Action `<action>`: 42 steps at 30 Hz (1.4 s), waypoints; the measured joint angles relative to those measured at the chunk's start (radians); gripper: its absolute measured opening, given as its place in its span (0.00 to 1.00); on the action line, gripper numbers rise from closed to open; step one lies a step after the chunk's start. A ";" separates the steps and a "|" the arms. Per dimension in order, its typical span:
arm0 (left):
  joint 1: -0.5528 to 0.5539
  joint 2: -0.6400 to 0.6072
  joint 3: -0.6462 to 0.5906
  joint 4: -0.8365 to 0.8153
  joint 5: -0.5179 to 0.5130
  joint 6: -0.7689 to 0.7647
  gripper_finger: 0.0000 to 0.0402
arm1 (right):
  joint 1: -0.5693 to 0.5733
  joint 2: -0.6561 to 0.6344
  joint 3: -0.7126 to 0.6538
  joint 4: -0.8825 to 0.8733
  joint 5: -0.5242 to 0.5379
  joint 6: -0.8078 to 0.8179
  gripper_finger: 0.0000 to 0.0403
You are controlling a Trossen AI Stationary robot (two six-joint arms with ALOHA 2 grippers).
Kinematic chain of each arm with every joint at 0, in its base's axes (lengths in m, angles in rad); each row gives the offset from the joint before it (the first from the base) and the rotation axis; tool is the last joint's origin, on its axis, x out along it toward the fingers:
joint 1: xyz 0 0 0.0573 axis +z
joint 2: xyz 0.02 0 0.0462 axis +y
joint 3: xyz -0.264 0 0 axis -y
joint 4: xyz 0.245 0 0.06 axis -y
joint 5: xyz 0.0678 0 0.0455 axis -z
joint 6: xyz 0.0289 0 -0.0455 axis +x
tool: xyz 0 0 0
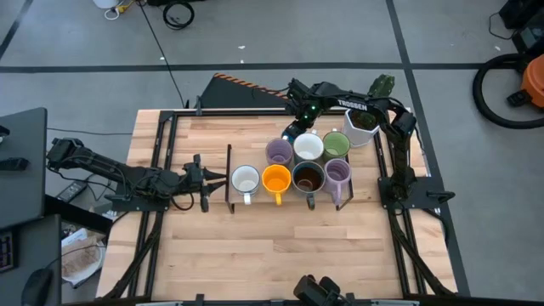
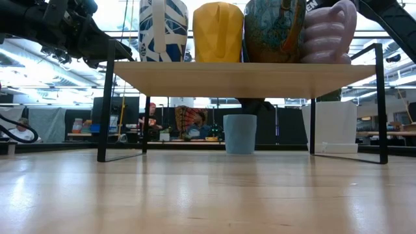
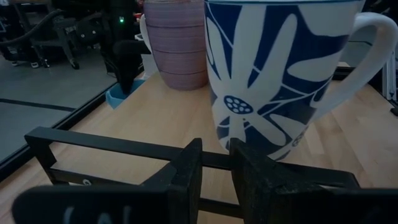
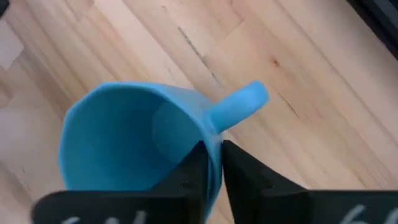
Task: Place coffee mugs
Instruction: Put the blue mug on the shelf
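Okay, high view: seven mugs sit on a low black-framed rack (image 1: 229,180) in the middle of the surface (image 1: 255,255). Front row: white mug (image 1: 246,180), orange mug (image 1: 276,179), dark mug (image 1: 308,178), lavender mug (image 1: 337,172). Back row: another lavender one (image 1: 279,152), another white one (image 1: 308,147), green mug (image 1: 336,143). All look empty; the dark one's inside is brownish, contents unclear. A white pot (image 1: 361,129) with a plant stands near the far right corner. The right hand (image 1: 291,133) hangs behind the rack's far edge; the left hand (image 1: 207,178) lies at the rack's left end.

Low view: the blue mug (image 2: 240,134) stands on the surface beyond the rack, under its shelf.

Left wrist view: left hand (image 3: 216,163) nearly shut on nothing, pointing at a blue-flowered white mug (image 3: 273,68).

Right wrist view: right hand (image 4: 212,163) pinches the rim wall of the blue mug (image 4: 130,140) just beside the handle, one finger inside, one outside. Mug empty. Likely ceramic: stiff, glazed, slippery, chips if dropped. A rim pinch can swing, so lift slowly.
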 joint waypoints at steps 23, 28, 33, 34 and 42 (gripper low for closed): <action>0.000 0.000 0.000 0.000 0.000 0.000 0.22 | 0.011 0.000 0.058 0.028 -0.080 0.017 0.06; 0.000 0.000 0.000 -0.001 0.000 0.000 0.22 | 0.023 0.000 0.149 -0.012 -0.073 0.017 0.06; 0.000 0.000 0.000 -0.002 0.000 -0.003 0.22 | 0.024 0.000 0.226 -0.023 -0.054 0.017 0.06; 0.000 0.000 0.000 -0.003 0.000 -0.003 0.22 | 0.024 0.000 0.236 -0.025 -0.055 0.015 0.06; 0.000 0.000 0.000 -0.003 0.000 0.003 0.22 | 0.024 0.000 0.321 -0.012 -0.055 0.002 0.06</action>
